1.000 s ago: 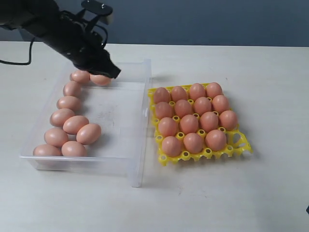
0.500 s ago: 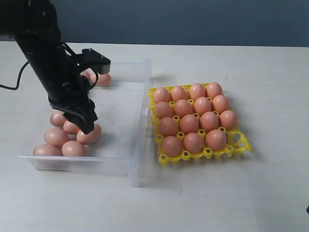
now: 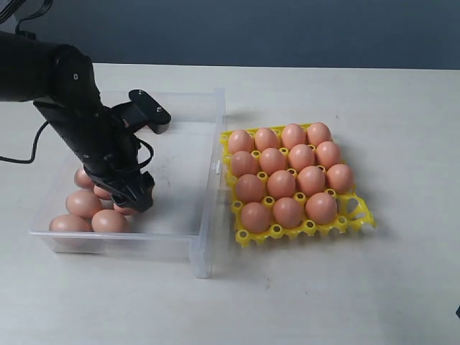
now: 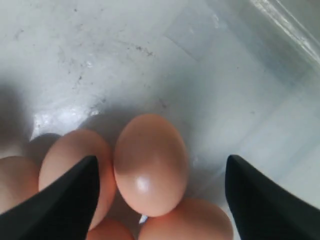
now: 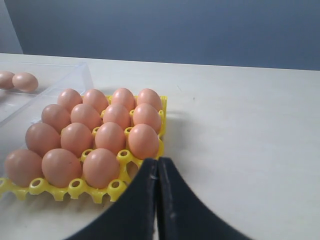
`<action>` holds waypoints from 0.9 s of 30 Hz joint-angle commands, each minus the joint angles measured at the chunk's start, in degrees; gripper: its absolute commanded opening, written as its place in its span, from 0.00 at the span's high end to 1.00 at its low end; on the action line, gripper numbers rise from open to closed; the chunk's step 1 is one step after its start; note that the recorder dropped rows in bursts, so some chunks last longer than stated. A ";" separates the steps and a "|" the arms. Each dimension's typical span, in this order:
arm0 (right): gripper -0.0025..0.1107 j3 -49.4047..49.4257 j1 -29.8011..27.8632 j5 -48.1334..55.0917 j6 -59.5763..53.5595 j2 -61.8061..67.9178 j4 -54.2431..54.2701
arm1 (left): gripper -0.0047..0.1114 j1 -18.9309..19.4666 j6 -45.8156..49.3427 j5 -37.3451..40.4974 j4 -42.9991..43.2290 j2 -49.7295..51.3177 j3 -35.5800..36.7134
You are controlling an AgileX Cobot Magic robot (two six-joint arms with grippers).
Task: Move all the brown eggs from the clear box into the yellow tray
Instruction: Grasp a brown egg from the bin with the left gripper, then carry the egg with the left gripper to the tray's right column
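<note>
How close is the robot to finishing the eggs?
Fifteen eggs sit in the tray; one corner cup is free. The open left gripper straddles an egg in the box, not gripping yet. Several more wait there, some hidden by the arm.

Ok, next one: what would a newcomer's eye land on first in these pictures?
The yellow tray, right of centre on the table, packed with brown eggs except one empty cup at its near right corner. Then the black left end effector down inside the clear box, open with one egg between its fingers, among the eggs along the box's left side.
</note>
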 commanded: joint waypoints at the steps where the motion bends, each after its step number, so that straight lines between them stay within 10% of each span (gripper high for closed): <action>1: 0.97 -0.20 0.08 -0.68 -0.01 0.00 -0.14 | 0.39 -0.29 -0.41 -3.76 -0.16 0.23 1.75; 9: 0.97 -0.20 0.08 -0.68 -0.01 0.00 -0.14 | 0.51 -0.29 -0.41 -5.61 -0.34 3.05 2.53; 15: 0.97 -0.20 0.08 -0.68 -0.01 0.00 -0.14 | 0.94 -0.29 -0.41 -5.52 -1.74 2.95 2.53; 27: 0.97 -0.20 0.08 -0.68 -0.01 0.00 -0.14 | 0.95 -0.55 9.23 -6.76 -25.56 -4.98 -3.36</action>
